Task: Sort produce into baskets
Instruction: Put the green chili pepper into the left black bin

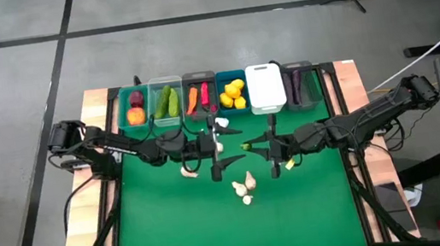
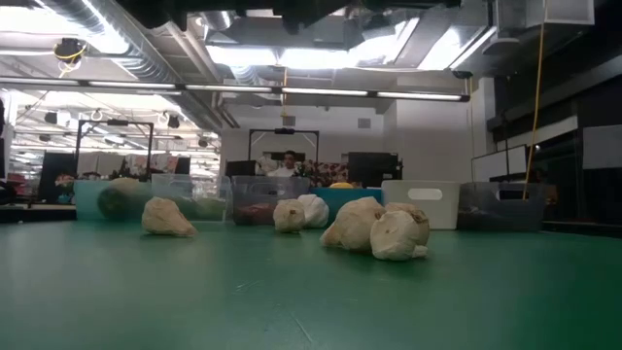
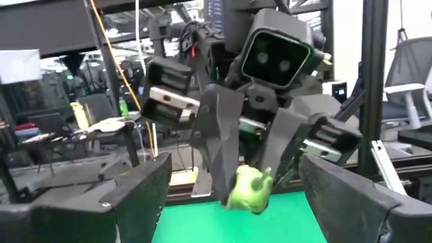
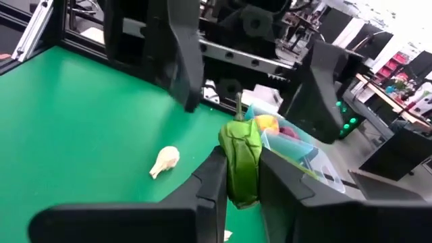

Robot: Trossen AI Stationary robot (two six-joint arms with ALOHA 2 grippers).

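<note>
My right gripper (image 1: 249, 146) hangs over the middle of the green mat, shut on a green toy vegetable with a stem (image 4: 241, 162), also seen in the left wrist view (image 3: 250, 189). Facing it from the table's left, my left gripper (image 1: 218, 147) stands open and holds nothing. Several whitish garlic pieces lie on the mat (image 1: 188, 171) (image 1: 244, 187) (image 2: 398, 235). The baskets stand in a row at the far edge, from the teal one (image 1: 134, 109) to the dark one (image 1: 301, 86), with produce in most. My right gripper pinches the green vegetable's body (image 4: 237, 183) between its two fingers. The fingers reach roughly level from the table's right side. The stem end (image 4: 239, 108) sticks out past the fingertips. The vegetable is lifted clear of the mat.
The white basket (image 1: 266, 86) sits between the blue one (image 1: 232, 94) with lemons and the dark one. One garlic (image 1: 220, 124) lies just in front of the grey basket (image 1: 198, 98). The two grippers stand close together. The mat's nearest third (image 1: 235, 233) is bare.
</note>
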